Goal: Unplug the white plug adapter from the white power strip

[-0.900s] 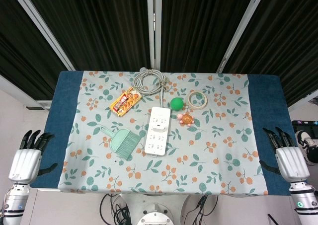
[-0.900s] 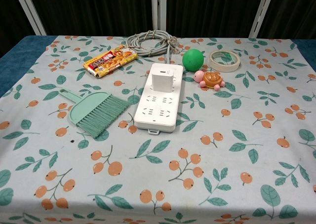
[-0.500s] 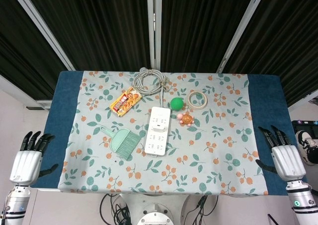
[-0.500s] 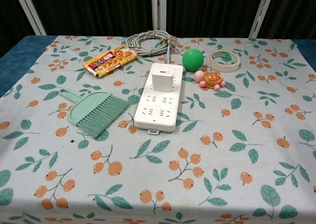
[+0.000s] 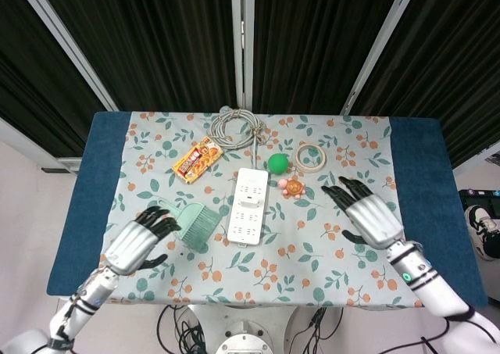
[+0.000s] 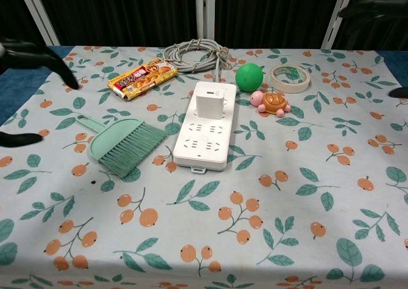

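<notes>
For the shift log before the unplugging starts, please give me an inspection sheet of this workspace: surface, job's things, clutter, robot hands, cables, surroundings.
Surface: table under a floral cloth lying flat; blue shows at both sides.
Job's things: white plug adapter seated in the white power strip, toward its far end.
Clutter: green hand brush left of the strip; snack packet; green ball; turtle toy; tape roll.
Robot hands: left robot hand open above the cloth, beside the brush; right robot hand open above the cloth, right of the strip. Neither touches the adapter.
Cables: grey cord coiled at the far edge, running to the strip.
Surroundings: dark curtains with white frame bars behind the table.
</notes>
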### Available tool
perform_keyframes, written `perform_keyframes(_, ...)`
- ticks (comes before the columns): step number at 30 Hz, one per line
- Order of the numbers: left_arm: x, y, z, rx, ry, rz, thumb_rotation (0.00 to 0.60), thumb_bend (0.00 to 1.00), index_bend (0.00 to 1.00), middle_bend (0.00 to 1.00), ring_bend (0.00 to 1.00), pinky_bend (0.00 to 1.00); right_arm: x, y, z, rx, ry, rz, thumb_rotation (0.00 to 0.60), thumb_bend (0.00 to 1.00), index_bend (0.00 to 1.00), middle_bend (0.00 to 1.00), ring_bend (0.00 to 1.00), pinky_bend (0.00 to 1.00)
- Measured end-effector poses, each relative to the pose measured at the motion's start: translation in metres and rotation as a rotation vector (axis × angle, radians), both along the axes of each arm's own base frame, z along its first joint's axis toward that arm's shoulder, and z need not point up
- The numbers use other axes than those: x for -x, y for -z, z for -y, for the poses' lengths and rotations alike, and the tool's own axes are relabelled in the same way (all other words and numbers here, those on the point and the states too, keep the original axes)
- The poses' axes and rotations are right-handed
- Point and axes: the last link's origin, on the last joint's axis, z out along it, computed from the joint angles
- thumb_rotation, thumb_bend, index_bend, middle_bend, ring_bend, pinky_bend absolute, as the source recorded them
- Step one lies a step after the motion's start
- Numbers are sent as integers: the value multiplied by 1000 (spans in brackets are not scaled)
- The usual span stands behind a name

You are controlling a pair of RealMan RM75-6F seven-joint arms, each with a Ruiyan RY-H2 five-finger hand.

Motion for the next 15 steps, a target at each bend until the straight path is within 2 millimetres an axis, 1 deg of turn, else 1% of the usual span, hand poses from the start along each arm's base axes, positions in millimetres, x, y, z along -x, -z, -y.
perform_keyframes(3, -21, 26, -13, 65, 88, -25, 600, 206, 292, 278, 154, 178, -31, 18, 23, -47, -46, -33, 600, 124, 0, 174, 29, 162)
perform_keyframes(4, -25, 33, -17, 79, 107, -34, 600, 204, 285, 278, 159, 180, -44, 27, 31, -61, -64, -44, 600, 124, 0, 181, 35, 169)
perform_keyframes(7, -38, 54, -30, 108, 153, -64, 600, 199, 270, 277, 183, 185, -72, 50, 49, -91, -100, -72, 600, 124, 0, 188, 40, 175)
perform_keyframes(10, -46, 71, -41, 123, 169, -80, 600, 197, 263, 278, 188, 186, -91, 72, 64, -106, -116, -105, 600, 124, 0, 190, 40, 176)
perform_keyframes(13, -50, 84, -48, 139, 163, -83, 600, 197, 263, 279, 188, 188, -104, 92, 76, -118, -111, -129, 600, 131, 3, 191, 40, 176)
perform_keyframes(15, -52, 92, -50, 151, 159, -85, 600, 197, 264, 279, 188, 188, -109, 103, 81, -127, -101, -139, 600, 142, 8, 196, 40, 176)
